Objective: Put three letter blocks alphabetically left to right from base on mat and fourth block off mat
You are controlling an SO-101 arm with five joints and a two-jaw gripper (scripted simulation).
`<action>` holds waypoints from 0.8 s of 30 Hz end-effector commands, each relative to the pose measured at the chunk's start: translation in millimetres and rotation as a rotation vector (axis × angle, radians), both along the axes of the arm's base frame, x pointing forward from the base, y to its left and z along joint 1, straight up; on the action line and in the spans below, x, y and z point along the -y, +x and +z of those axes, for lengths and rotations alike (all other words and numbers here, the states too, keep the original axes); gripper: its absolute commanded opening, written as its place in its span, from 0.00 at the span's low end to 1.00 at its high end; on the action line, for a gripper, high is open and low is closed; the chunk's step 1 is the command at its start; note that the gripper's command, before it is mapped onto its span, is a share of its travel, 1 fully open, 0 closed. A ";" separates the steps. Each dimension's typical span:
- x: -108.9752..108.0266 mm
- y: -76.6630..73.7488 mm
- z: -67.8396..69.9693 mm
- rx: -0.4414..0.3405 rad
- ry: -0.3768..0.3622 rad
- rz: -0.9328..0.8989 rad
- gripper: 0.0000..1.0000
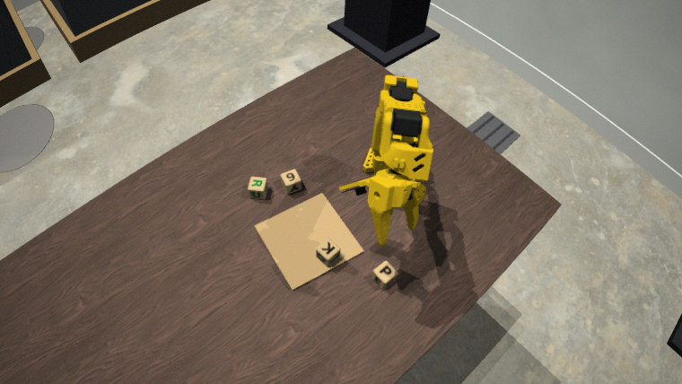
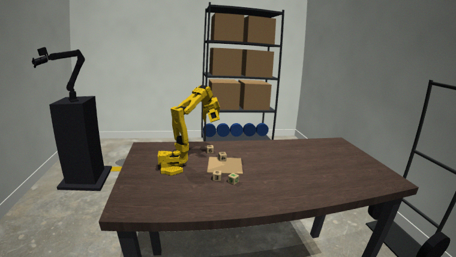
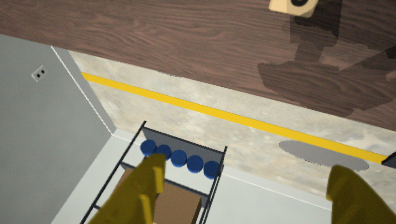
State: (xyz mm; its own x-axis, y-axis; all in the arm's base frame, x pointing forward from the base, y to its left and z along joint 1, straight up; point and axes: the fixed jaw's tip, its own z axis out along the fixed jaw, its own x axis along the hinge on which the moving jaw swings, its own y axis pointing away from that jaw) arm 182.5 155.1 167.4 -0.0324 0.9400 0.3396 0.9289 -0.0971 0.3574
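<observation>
My gripper (image 1: 397, 236) (image 3: 248, 164) is open and empty, raised above the table. The K block (image 1: 327, 252) (image 2: 222, 156) sits on the tan mat (image 1: 281, 238) (image 2: 234, 167) close to one edge; whether its base is fully on is hard to tell. The P block (image 1: 384, 274) (image 2: 209, 149) lies off the mat beyond that edge. The green R block (image 1: 257, 187) (image 2: 233, 178) and the block with 9 or 6 on top (image 1: 291, 181) (image 2: 216, 175) lie off the opposite side, near each other but apart. In the wrist view one block is cut off at the top.
The dark wooden table (image 1: 167, 248) (image 2: 303, 178) (image 3: 150, 35) carries the arm's base near one end. Beyond the table stand a black pedestal (image 1: 386, 28) (image 2: 74, 143) and a shelf rack with cartons (image 2: 228, 28) (image 3: 177, 200) and blue rolls (image 2: 236, 130).
</observation>
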 end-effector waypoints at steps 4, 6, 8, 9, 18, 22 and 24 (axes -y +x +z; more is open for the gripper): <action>-3.6 1.2 17.9 0.070 0.059 0.014 0.35; -4.7 2.4 12.5 0.051 0.042 0.014 0.35; -6.2 4.0 4.2 0.023 0.017 0.014 0.35; -7.0 4.9 -0.8 0.005 0.001 0.014 0.35; -10.4 8.7 -46.5 -0.149 -0.136 0.014 0.35; -9.7 7.9 -70.2 -0.229 -0.207 0.014 0.35; -9.0 7.2 -78.6 -0.258 -0.233 0.014 0.35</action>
State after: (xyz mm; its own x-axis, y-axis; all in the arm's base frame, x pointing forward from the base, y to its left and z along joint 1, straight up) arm 185.7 157.9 79.2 0.0299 0.9966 0.0773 0.9959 -0.0364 0.0829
